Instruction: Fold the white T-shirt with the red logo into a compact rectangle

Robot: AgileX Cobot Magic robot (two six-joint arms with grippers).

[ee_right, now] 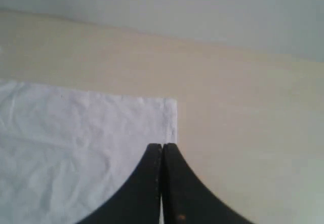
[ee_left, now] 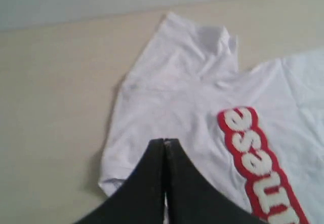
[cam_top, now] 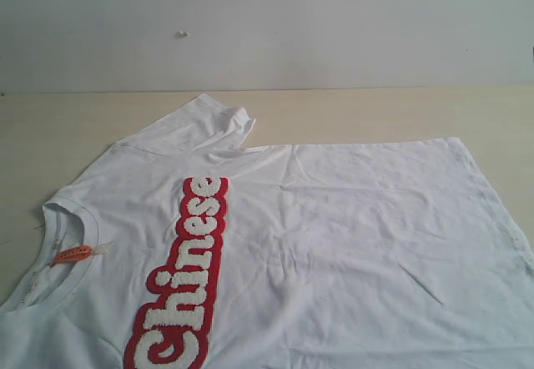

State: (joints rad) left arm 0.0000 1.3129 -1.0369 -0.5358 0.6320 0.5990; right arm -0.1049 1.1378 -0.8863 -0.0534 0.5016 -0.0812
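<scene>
The white T-shirt lies spread flat on the table, collar to the left and hem to the right. The red logo runs along its chest, and the orange neck tag shows inside the collar. One sleeve points toward the back edge. Neither gripper shows in the exterior view. My left gripper is shut and held high, pointing toward the shirt, with that sleeve well ahead of it. My right gripper is shut, pointing toward the shirt's hem corner. Neither holds anything.
The beige table reaches back to a pale wall. Bare tabletop lies beyond the hem, and more bare tabletop lies beside the sleeve. The shirt's near part runs off the bottom of the exterior view.
</scene>
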